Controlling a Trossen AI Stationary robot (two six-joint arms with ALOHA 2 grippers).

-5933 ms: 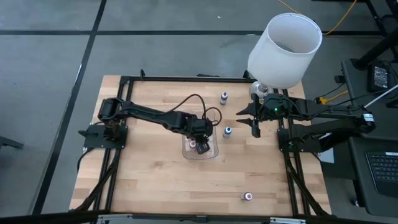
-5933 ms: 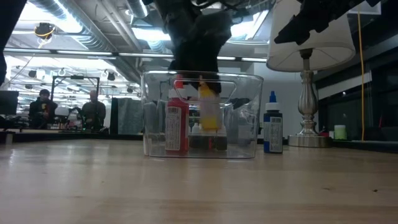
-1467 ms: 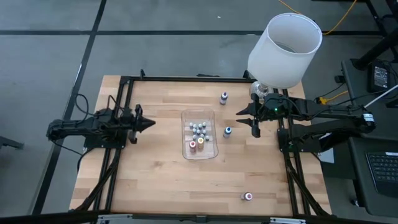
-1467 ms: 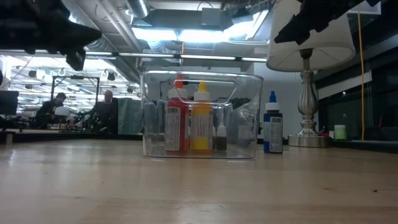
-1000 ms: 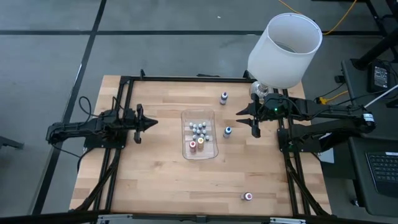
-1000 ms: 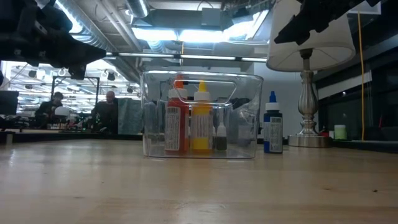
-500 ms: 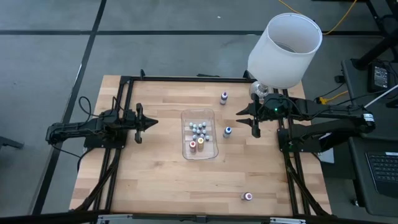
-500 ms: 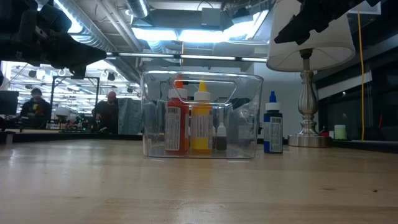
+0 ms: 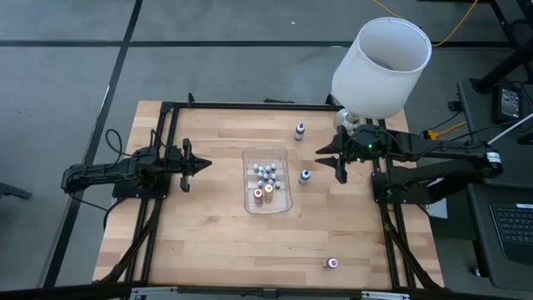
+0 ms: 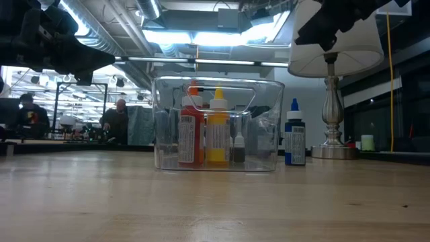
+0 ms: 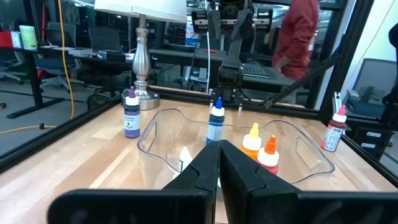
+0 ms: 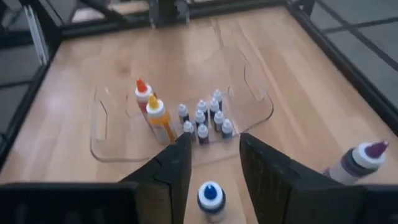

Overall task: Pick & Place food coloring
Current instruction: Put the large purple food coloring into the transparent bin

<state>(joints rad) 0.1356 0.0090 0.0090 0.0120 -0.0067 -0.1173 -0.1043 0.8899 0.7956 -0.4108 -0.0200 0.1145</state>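
- Table [image 9: 208,242]: light wood top inside a black frame, the largest thing here; an arm waits at each side.
- Lamp [image 9: 381,65]: white shade over the far right corner; in the low view a silver stem [image 10: 330,111] stands on the table behind the bottles.
- Left arm [image 9: 117,171]: low along the left edge, pointing at the middle.
- Right arm [image 9: 433,154]: reaches in from the right edge, under the lamp.
- Tray [image 9: 267,204]: clear plastic, upright walls, mid-table. It holds the food coloring set: a cluster of small whitish-capped bottles [image 9: 266,173] in the far half, a red bottle [image 9: 257,194] and an orange-yellow bottle [image 9: 269,189] side by side in the near half. The low view shows red [image 10: 191,134] and yellow [image 10: 216,131] standing upright, touching or nearly so.
- Loose bottles, all upright on bare wood: blue bottle [image 9: 306,176] just right of the tray; purple bottle [image 9: 300,130] farther back, well apart from the tray; pink-capped bottle [image 9: 331,263] alone near the front edge.
- Left gripper [image 9: 202,165]: well left of the tray, jaws pressed together, holding nothing, touching nothing.
- Right gripper [image 9: 328,162]: near the blue bottle, to its right. Jaws partly apart; in the right wrist view the blue bottle [image 12: 210,196] shows between the fingers [image 12: 176,163] but sits lower, not gripped.
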